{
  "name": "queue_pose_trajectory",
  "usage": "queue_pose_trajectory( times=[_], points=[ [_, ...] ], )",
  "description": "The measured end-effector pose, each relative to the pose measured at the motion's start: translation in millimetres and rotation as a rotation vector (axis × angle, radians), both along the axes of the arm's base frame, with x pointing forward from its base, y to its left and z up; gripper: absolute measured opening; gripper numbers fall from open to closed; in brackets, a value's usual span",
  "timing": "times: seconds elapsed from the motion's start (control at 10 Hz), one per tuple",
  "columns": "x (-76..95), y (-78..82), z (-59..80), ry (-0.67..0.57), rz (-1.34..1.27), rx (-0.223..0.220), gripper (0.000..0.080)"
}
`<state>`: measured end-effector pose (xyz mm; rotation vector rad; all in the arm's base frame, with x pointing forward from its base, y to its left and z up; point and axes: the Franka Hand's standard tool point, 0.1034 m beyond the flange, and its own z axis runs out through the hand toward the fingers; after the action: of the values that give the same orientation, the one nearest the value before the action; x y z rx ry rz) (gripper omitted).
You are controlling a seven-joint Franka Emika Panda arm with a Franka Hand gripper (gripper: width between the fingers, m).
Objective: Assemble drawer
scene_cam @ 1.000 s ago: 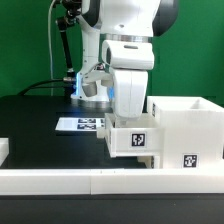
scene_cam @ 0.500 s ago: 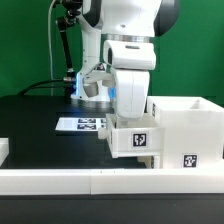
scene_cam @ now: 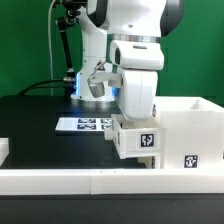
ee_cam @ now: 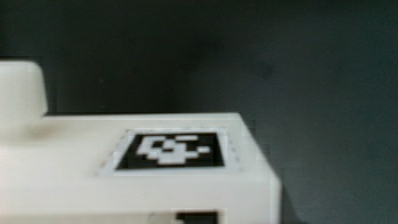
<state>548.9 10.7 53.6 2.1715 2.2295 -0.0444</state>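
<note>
A small white drawer tray (scene_cam: 135,141) with a square tag on its face hangs under my gripper (scene_cam: 134,122), which is shut on it. The fingertips are hidden behind the tray's top. The tray's side is against the open side of the tall white housing (scene_cam: 186,128), which stands at the exterior view's right and carries a tag low on its front. In the wrist view the tray's tagged face (ee_cam: 173,150) fills the lower part, with another white part (ee_cam: 18,92) beside it. I see no second tray for certain.
A long low white rail (scene_cam: 80,181) runs along the table's front edge. The marker board (scene_cam: 80,124) lies flat on the black table behind the tray. A small white piece (scene_cam: 3,150) sits at the exterior view's left edge.
The arm and the held tray have shifted toward the exterior view's right, closer to the housing.
</note>
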Motion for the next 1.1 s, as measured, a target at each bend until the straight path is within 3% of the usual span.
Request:
queue_pose_trajectory(
  times=[0.4, 0.5, 0.8, 1.1],
  points=[
    [0.5, -2.0, 0.0, -0.003, 0.01, 0.001, 0.0044],
    [0.5, -2.0, 0.2, -0.003, 0.01, 0.001, 0.0147],
    [4.5, 4.4, 8.5, -0.01, 0.018, -0.001, 0.0586],
    [11.0, -4.7, 21.4, 0.005, 0.013, -0.018, 0.0646]
  ],
)
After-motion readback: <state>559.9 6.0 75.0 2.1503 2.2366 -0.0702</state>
